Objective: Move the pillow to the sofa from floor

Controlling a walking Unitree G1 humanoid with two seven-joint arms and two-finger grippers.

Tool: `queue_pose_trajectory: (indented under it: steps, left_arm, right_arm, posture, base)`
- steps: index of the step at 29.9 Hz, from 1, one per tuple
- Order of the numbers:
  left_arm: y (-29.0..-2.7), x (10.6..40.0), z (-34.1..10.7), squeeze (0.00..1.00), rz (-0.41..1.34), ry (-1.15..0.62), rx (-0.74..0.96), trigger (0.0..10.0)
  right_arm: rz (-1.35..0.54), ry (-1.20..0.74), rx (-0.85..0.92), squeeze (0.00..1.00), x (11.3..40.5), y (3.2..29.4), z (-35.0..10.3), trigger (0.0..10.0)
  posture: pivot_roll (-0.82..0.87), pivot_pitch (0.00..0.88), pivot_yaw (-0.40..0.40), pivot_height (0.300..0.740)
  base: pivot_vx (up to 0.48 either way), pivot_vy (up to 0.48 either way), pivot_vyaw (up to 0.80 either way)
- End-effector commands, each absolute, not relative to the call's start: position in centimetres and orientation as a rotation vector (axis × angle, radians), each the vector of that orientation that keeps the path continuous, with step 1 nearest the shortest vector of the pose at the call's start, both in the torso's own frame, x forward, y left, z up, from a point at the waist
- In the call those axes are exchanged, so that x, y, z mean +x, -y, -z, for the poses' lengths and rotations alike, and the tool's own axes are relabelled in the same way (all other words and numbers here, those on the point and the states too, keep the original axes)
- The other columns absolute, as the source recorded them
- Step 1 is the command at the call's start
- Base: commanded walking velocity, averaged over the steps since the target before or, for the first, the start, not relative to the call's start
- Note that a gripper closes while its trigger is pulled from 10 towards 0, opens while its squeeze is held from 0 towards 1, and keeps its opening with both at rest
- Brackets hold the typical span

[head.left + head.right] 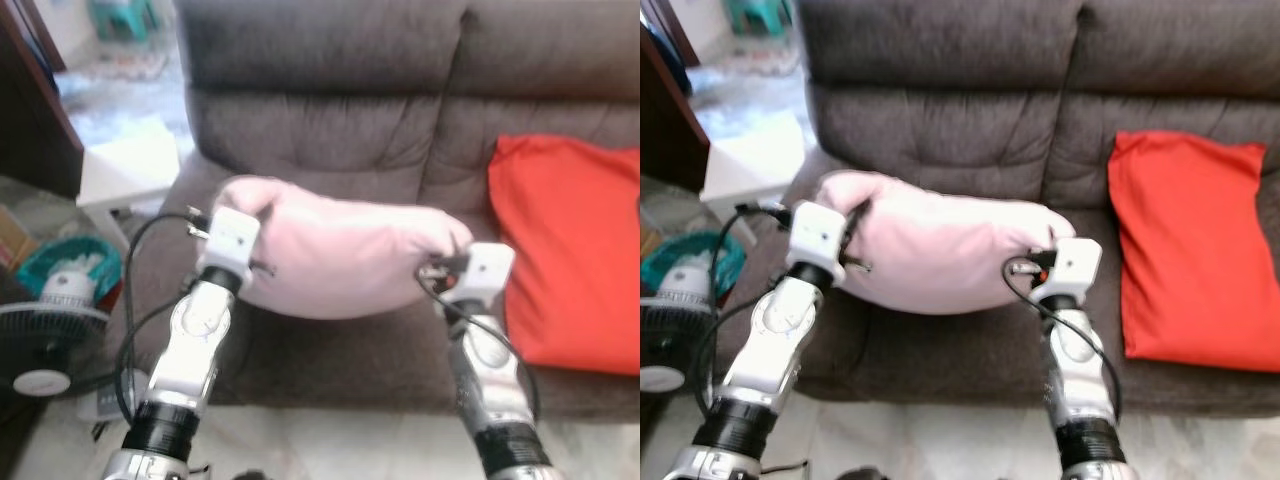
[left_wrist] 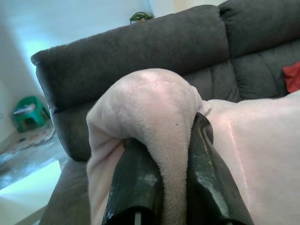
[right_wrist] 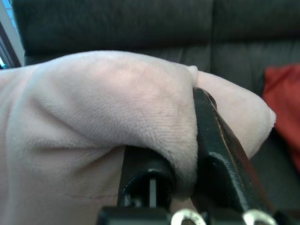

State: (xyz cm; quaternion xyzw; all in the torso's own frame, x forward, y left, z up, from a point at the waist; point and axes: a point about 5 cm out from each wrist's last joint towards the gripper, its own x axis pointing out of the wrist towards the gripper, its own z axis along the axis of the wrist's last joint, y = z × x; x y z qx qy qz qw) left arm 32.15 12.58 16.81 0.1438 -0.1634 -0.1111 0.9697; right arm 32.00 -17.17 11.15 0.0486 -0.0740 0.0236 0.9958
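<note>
The pink pillow (image 1: 340, 258) is held over the sofa (image 1: 330, 130) seat, pinched at each end by the left pincer (image 2: 176, 187) and right pincer (image 3: 187, 168). It looks soft and light (plush bunches), so corners suit.

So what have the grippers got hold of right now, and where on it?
The pink pillow: left gripper pinches its left end, right gripper its right end.
</note>
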Motion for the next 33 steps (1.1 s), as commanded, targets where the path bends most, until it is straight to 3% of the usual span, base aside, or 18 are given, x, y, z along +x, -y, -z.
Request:
queue_pose_trajectory:
  steps: [1,6,33]
  left_arm:
    - [-12.94,32.13,-18.54,0.00,0.207,0.409,0.298,10.0]
    - [-12.99,32.21,-18.63,0.00,0.201,0.411,0.294,10.0]
    - [-12.65,32.22,-18.37,0.00,0.216,0.400,0.285,10.0]
  right_arm:
    - [-0.135,0.236,0.074,0.00,32.44,15.23,-13.16,10.0]
    - [-0.149,0.235,0.076,0.00,32.44,15.02,-13.17,10.0]
    - [-0.136,0.219,0.092,0.00,32.70,15.35,-13.15,10.0]
  posture:
    - [0.15,0.077,-0.033,0.740]
    - [0.15,0.074,-0.036,0.740]
    - [0.15,0.066,-0.037,0.740]
  base:
    - [0.270,0.000,0.80]
    - [0.274,0.000,0.80]
    - [0.276,0.000,0.00]
